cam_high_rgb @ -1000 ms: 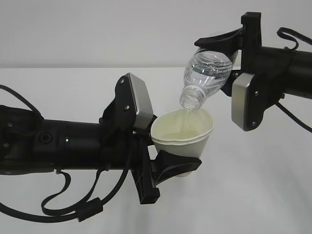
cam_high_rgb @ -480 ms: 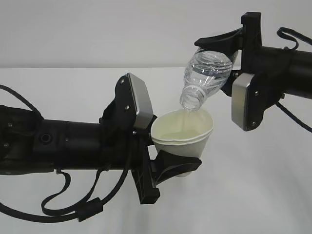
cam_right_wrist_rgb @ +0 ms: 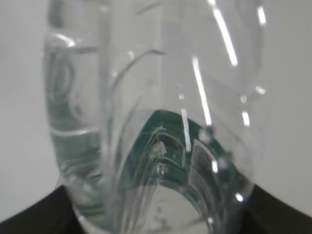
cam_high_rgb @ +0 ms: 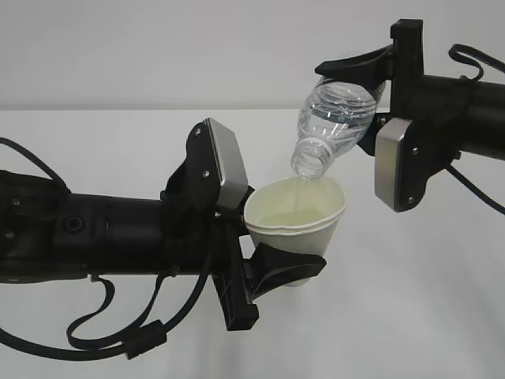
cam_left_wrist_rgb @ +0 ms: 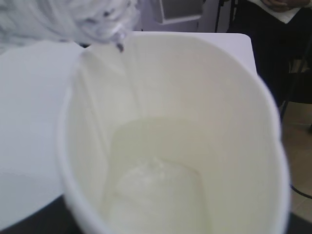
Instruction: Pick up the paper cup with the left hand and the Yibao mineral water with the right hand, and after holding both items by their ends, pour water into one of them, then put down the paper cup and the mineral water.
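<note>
My left gripper (cam_high_rgb: 272, 257) is shut on the white paper cup (cam_high_rgb: 297, 223) and holds it upright above the table. The cup fills the left wrist view (cam_left_wrist_rgb: 204, 97) and has water at its bottom. My right gripper (cam_high_rgb: 371, 95) is shut on the base end of the Yibao mineral water bottle (cam_high_rgb: 333, 122), which is tilted mouth-down over the cup's rim. A thin stream of water runs from the open mouth (cam_high_rgb: 309, 164) into the cup. The right wrist view shows the clear ribbed bottle (cam_right_wrist_rgb: 156, 122) close up, with its green label seen through the plastic.
Both arms hang over a plain white table (cam_high_rgb: 442, 300) before a pale wall. Black cables (cam_high_rgb: 118, 332) loop under the left arm. A dark area beyond the table's edge shows at the right of the left wrist view (cam_left_wrist_rgb: 287, 73).
</note>
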`<action>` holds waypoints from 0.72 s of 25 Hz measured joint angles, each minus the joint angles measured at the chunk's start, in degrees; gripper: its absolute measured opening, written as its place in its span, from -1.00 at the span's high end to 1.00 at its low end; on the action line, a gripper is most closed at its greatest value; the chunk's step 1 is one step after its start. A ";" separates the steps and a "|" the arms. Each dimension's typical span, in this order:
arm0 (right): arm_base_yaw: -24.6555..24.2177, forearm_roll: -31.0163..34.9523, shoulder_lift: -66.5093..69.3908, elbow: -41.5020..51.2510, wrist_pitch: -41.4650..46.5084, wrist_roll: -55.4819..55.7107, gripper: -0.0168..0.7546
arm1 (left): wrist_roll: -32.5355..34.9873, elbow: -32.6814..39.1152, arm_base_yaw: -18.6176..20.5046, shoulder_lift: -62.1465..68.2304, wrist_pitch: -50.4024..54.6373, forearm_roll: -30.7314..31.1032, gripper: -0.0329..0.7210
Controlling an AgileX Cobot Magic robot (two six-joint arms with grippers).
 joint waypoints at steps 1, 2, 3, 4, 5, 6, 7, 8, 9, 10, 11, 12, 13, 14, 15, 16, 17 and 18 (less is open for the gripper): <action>0.00 0.00 0.00 0.00 0.00 0.00 -0.20 | 0.00 0.00 0.00 0.00 0.00 0.00 -0.10; 0.00 0.00 0.00 0.00 0.00 0.00 -0.20 | 0.00 0.00 0.00 0.00 0.00 0.00 -0.10; 0.00 0.00 0.00 0.00 0.00 0.00 -0.20 | 0.00 0.00 0.00 0.00 0.00 0.00 -0.10; 0.00 0.00 0.00 0.00 0.00 0.00 -0.20 | 0.00 0.00 0.00 0.09 0.00 0.00 -0.10; 0.00 0.00 0.00 0.00 0.00 0.00 -0.20 | 0.00 0.00 0.00 0.09 0.00 0.00 -0.10; 0.00 0.05 0.00 0.00 0.00 0.00 -0.20 | 0.00 0.00 0.00 0.09 0.00 0.00 -0.10; 0.00 0.05 0.00 0.00 0.00 0.00 -0.20 | 0.00 0.00 0.00 0.09 0.00 0.00 -0.10; 0.00 0.05 0.00 0.00 0.00 0.00 -0.20 | 0.00 0.00 0.00 0.09 0.00 0.00 -0.10; 0.00 0.05 0.00 0.00 0.00 -0.04 -0.20 | 0.00 0.00 0.00 0.09 0.00 0.00 -0.10; 0.00 0.05 0.00 0.00 0.00 -0.04 -0.20 | 0.00 0.00 0.00 0.09 0.00 0.00 -0.10; 0.00 0.05 0.00 0.00 0.00 -0.04 -0.20 | 0.00 0.00 0.00 0.09 0.00 0.00 -0.10; 0.00 0.05 0.00 0.00 0.00 -0.04 -0.20 | 0.00 0.00 0.00 0.09 0.00 0.00 -0.10; 0.00 0.05 0.00 0.00 0.00 -0.13 -0.20 | 0.00 0.00 0.00 0.09 0.00 0.00 -0.10; 0.00 0.05 0.00 0.00 0.00 -0.13 -0.20 | 0.00 0.00 0.00 0.09 0.00 0.00 -0.10; 0.00 0.05 0.00 0.00 0.00 -0.13 -0.20 | 0.00 0.00 0.00 0.09 0.00 0.00 -0.10; 0.00 0.05 0.00 0.00 0.00 -0.13 -0.20 | 0.00 0.00 0.00 0.09 0.00 0.00 -0.10; 0.00 0.05 0.00 0.00 0.00 -0.13 -0.20 | 0.00 0.00 0.00 0.09 0.00 0.00 -0.10; 0.00 0.05 0.00 0.00 0.00 -0.13 -0.20 | 0.00 0.00 0.00 0.09 0.00 0.00 -0.10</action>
